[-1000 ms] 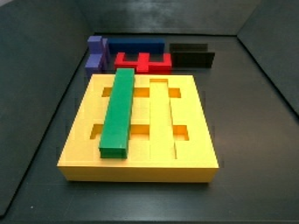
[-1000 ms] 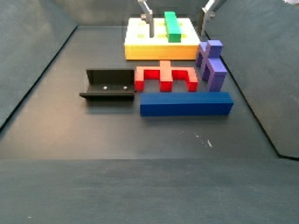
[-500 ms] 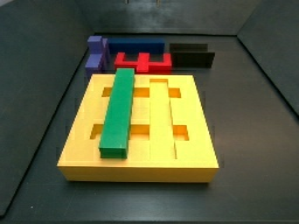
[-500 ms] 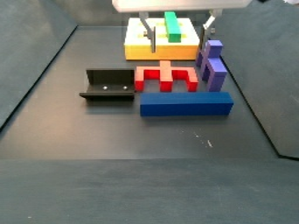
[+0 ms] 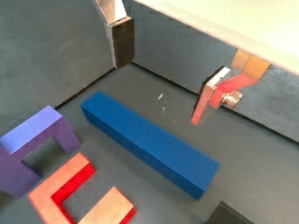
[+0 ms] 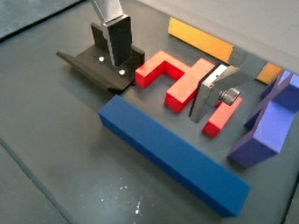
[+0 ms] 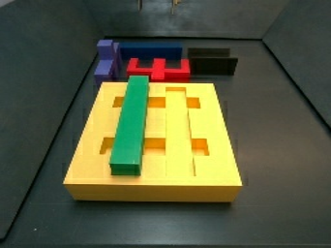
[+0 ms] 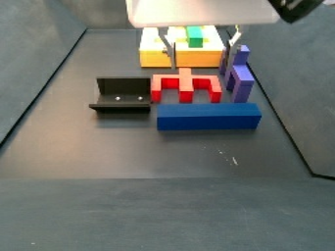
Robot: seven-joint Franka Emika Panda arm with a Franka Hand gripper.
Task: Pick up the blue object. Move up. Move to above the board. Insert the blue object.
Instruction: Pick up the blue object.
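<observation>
None of the four steps looks done yet, as far as I can tell. The blue object is lying flat on the dark floor, just in front of the red piece in a side view, with the purple block off to one side and the fixture on the other side of the red one. The gripper is up in the air over that cluster with its fingers spread wide apart and nothing between them; in both wrist views you can see one finger and its partner standing clear of everything, with the blue bar below and not touched. My read is it's lining up for the grab, so step one is only just being set up. The board sits well apart from the blue bar, at the other end of the box, and it already has the green bar lying in one of its grooves; the other three grooves look free, so there's room for the blue one. What's left is basically everything: come down, close on the bar, lift, carry it over the board, drop it into a groove
</observation>
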